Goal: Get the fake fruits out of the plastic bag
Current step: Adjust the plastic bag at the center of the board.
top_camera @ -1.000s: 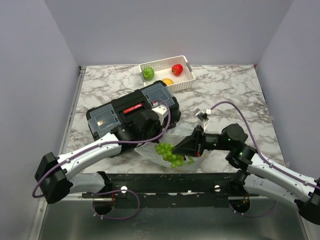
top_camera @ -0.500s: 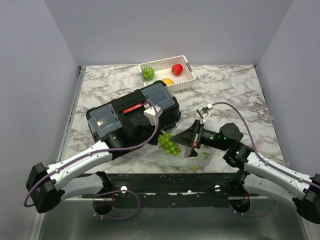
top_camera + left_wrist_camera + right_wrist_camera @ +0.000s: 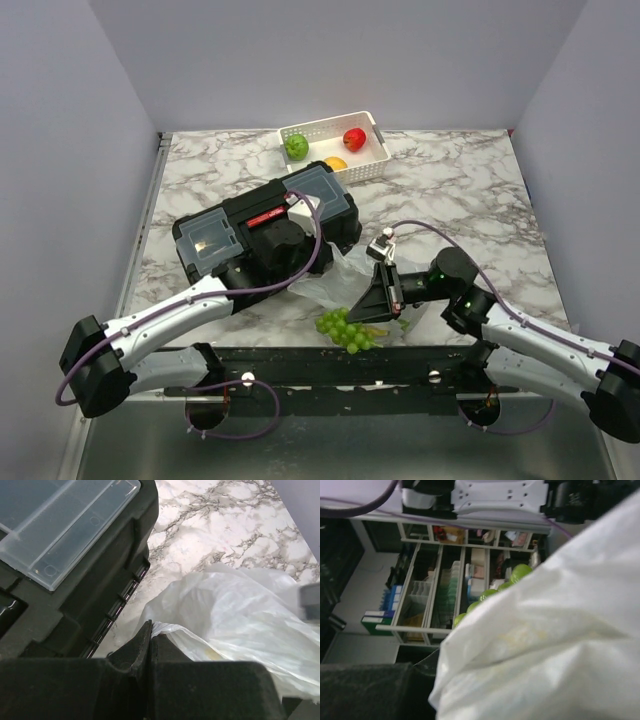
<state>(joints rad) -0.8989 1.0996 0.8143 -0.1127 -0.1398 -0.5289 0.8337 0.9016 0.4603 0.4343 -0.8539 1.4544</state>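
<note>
We note the thin crinkly white plastic bag (image 3: pixel 335 282) at four o'clock of the black plastic toolbox (image 3: pixel 230 228). Left gripper (image 3: pixel 150 631) fully closed, pinching the bag's edge. Right gripper (image 3: pixel 368 300) nearly closed on its near side. Green fake grape bunch (image 3: pixel 345 328) at the bag's six o'clock.

The grapes (image 3: pixel 345 328) lie before the plastic bag (image 3: pixel 335 285) (near edge of the table (image 3: pixel 450 190)); the toolbox (image 3: pixel 250 225) stands behind-left.
</note>
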